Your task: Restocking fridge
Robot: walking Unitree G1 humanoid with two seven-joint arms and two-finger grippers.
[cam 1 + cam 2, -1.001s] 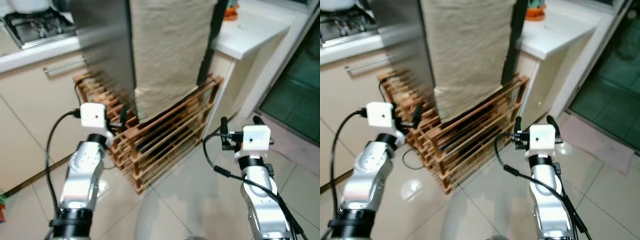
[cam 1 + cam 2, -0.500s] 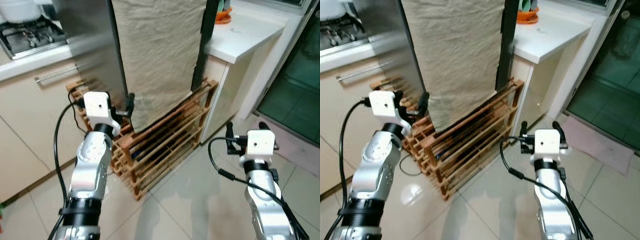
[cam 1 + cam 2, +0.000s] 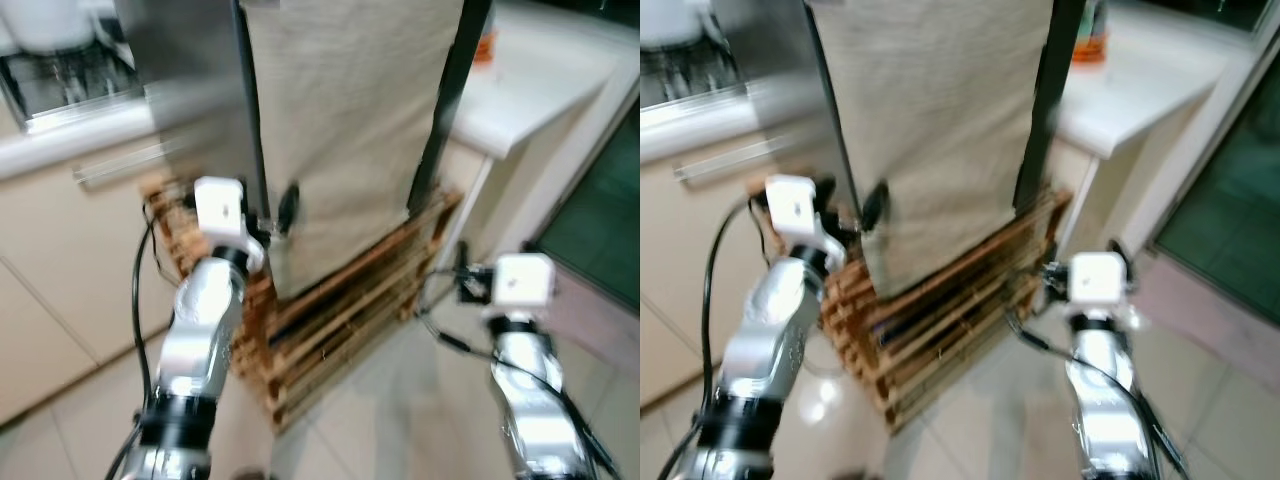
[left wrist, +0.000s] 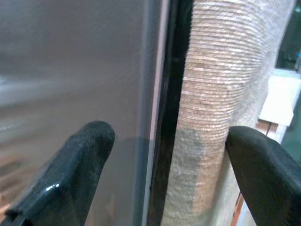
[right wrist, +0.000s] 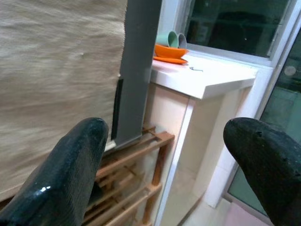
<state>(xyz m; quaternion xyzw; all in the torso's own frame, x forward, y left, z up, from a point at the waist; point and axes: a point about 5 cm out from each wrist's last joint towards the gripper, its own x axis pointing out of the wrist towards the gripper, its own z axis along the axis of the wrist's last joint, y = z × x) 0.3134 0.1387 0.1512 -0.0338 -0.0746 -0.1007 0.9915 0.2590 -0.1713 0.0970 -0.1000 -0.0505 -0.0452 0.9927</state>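
We have the fridge [image 3: 200,110] at the upper middle of the frame, its door edge running vertical under a beige cloth [image 3: 345,130]. Our left gripper [image 4: 164,160] is the nearer one; its fingers are apart and straddle this edge. The left wrist view shows the dark seam between steel and cloth. Our right gripper [image 5: 174,155], fingers also apart, waits lower right near the wooden rack [image 3: 340,310].

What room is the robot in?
Most likely a kitchen. There is a gas stove on a counter with cupboards below, a tall steel fridge with a cloth hanging on it, and a white counter holding an orange dish.
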